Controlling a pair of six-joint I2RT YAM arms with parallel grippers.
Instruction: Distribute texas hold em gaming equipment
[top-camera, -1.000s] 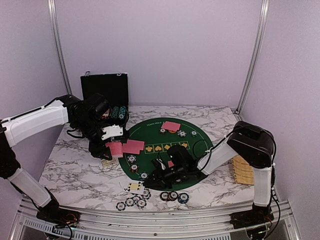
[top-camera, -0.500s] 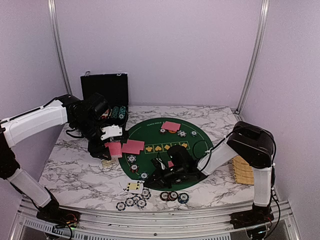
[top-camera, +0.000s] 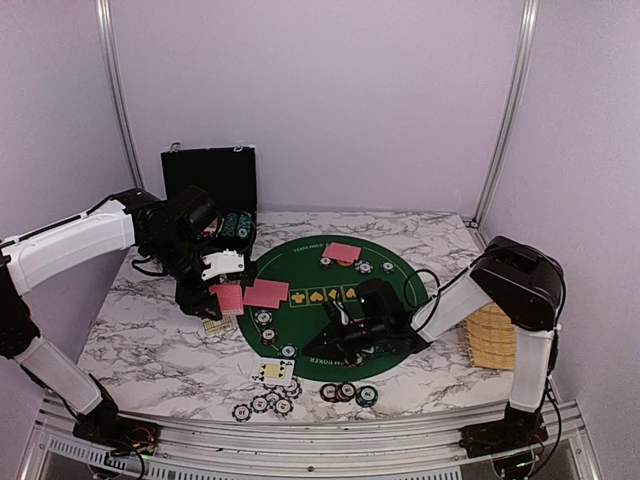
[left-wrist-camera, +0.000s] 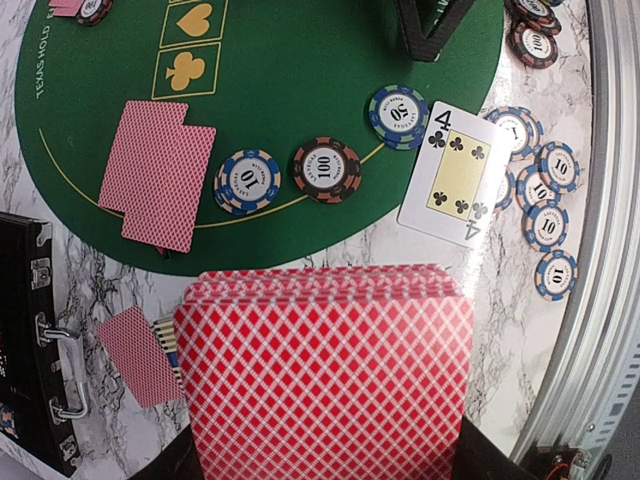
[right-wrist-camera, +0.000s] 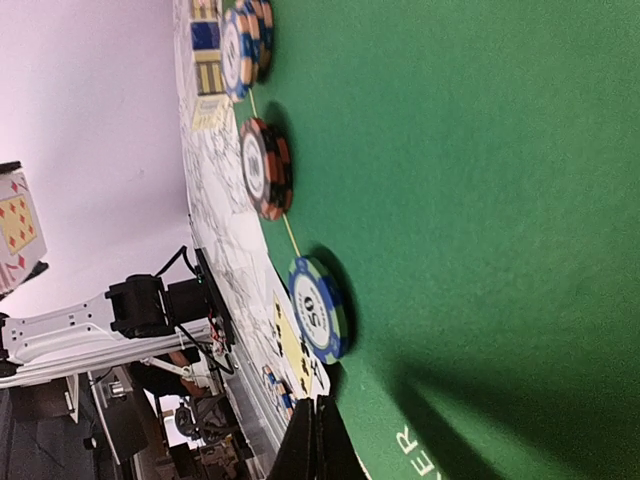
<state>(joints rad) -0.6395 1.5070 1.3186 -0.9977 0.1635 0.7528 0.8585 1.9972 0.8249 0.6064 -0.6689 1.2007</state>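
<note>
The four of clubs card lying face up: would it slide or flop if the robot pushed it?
The four of clubs card looks thin and flat, so a push would probably slide it easily over the smooth marble table. Lying with one edge propped on poker chips, it is likely easier to grab by that edge. It would likely bend rather than break.

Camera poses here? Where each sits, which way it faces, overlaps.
Top external: fixed above and behind the bases, looking down over the green mat; both arms show, left gripper and right gripper.
Left wrist: above the mat's left edge, facing down past the card deck it holds; little of the gripper shows.
Right wrist: low over the mat, looking along the felt; its shut fingertips show at bottom.
Shared: both wrist views catch the 100 chip and the four of clubs.
</note>
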